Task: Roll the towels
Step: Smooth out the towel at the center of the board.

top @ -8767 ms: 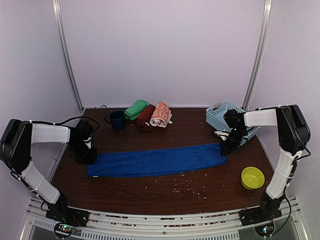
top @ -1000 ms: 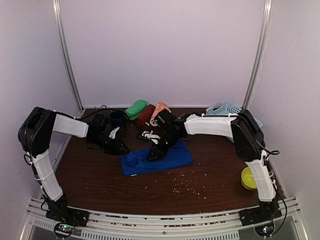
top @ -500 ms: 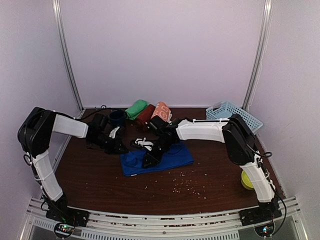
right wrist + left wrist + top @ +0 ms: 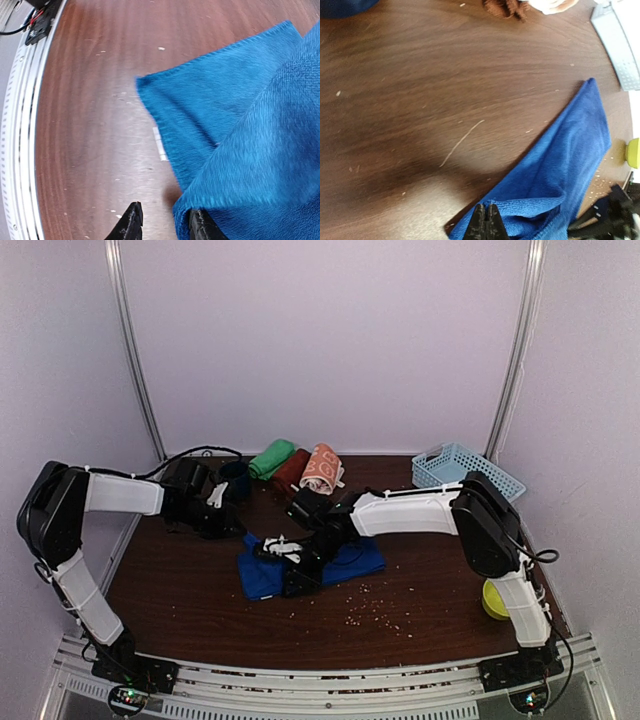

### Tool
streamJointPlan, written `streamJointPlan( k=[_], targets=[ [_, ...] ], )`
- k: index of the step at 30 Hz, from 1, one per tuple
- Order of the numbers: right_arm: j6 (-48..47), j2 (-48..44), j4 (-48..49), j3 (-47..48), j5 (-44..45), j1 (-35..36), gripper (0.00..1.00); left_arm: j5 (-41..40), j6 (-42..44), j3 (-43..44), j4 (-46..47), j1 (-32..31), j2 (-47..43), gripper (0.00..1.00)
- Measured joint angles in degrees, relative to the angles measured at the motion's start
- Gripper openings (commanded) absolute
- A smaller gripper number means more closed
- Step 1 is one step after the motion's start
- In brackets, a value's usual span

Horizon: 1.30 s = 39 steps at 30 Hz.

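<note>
The royal blue towel [image 4: 325,562] lies folded in layers at mid-table. It also shows in the left wrist view [image 4: 560,170] and the right wrist view [image 4: 240,135]. My left gripper [image 4: 233,526] is shut, its tips [image 4: 487,222] pinching the towel's back-left edge and holding it raised. My right gripper [image 4: 290,578] is open at the towel's near-left corner; its right finger [image 4: 200,226] touches the upper fold and its left finger hangs over bare wood. Rolled green [image 4: 272,458], maroon [image 4: 291,472] and orange bunny-print [image 4: 322,468] towels lie at the back.
A navy mug [image 4: 238,480] stands behind my left arm. A pale blue basket [image 4: 465,470] sits at the back right, a yellow bowl [image 4: 497,597] at the near right. Crumbs [image 4: 370,612] are scattered in front of the towel.
The towel, spread long 8.8 s ago, is now folded short. In the last second my right gripper slid to the towel's near-left corner and my left arm drew back left.
</note>
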Motion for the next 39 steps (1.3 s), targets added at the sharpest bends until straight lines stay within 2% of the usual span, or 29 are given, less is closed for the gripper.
streamJointPlan(
  k=[6, 14, 17, 22, 28, 34, 39],
  targets=[
    [-0.87, -2.4, 0.61, -1.46, 0.55, 0.66, 0.35, -1.99, -0.33, -1.73, -0.39, 0.0, 0.09, 0.01],
    [-0.35, -2.69, 0.24, -0.55, 0.2, -0.17, 0.36, -4.0, 0.44, -2.6, -2.8, 0.0, 0.07, 0.26],
    [-0.11, -2.69, 0.09, -0.52, -0.15, -0.61, 0.36, -5.99, 0.79, -2.6, -4.2, 0.0, -0.26, 0.31],
    [0.87, -2.69, -0.42, -0.46, -1.07, -2.45, 0.35, -8.46, 1.03, -2.6, -6.62, 0.0, -3.41, 0.32],
    [4.5, -2.82, 1.53, -0.74, -0.98, -11.41, 0.27, -7.28, 3.02, 0.07, -6.38, -4.09, -8.74, 0.24],
    [8.46, -4.02, 5.33, -4.0, 1.38, -22.16, 0.23, -4.96, 4.13, 6.75, -6.03, -10.91, -3.56, 0.2],
    [9.38, -4.09, 6.49, -8.39, 2.56, -25.92, 0.21, -3.43, 6.45, 14.67, -7.5, -15.5, 6.1, 0.17]
  ],
)
